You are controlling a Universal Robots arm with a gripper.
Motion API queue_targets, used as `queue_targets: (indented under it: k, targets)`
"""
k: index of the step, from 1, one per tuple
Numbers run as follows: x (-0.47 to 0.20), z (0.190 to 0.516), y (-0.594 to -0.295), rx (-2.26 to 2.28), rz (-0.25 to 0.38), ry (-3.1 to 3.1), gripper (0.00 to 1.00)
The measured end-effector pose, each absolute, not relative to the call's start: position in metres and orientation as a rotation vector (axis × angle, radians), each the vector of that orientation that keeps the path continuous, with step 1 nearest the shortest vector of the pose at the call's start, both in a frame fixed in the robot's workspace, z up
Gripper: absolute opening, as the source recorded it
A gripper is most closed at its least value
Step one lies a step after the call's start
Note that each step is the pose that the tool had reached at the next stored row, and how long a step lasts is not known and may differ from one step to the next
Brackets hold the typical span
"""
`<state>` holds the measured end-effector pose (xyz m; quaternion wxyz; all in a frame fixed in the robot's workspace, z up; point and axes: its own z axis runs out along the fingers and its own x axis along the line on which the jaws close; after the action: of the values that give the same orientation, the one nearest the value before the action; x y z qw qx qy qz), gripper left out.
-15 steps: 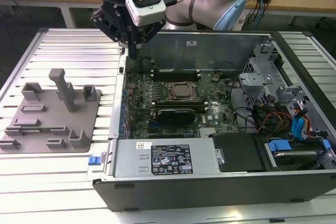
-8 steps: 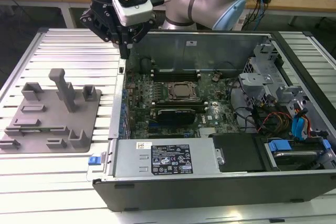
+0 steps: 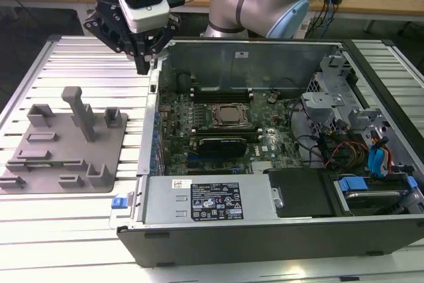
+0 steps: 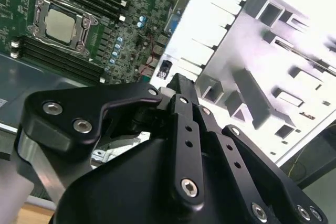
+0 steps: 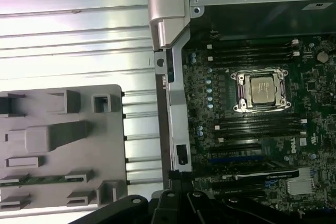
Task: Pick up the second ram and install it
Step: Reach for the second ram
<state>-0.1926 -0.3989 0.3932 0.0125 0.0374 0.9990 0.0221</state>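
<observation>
Holds gripper [image 3: 144,67] above slatted metal table [image 3: 79,64] beside open computer [image 3: 252,57], jaws together. Has memory stick [image 5: 37,178] lying in grey tray [image 5: 113,129]. Backs onto cluttered wooden desks [image 3: 371,1].

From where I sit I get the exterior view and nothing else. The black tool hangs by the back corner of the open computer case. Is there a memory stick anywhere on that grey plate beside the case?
Observer: Yes. In the first wrist view a thin green memory stick sits in a slot of the grey fixture plate. The tool in your exterior view is not touching it.
Visitor: Is the tool over the plate or over the computer?
Observer: Between the two. In the first wrist view the tool's dark body lines up with the case's side wall, with the plate on one side and the motherboard on the other.
</observation>
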Motion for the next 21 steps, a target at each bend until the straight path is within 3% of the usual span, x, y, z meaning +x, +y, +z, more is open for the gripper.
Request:
queue_targets:
  k: [21]
  targets:
    - [-0.246, 0.393, -0.399, 0.117, 0.069, 3.114, 0.08]
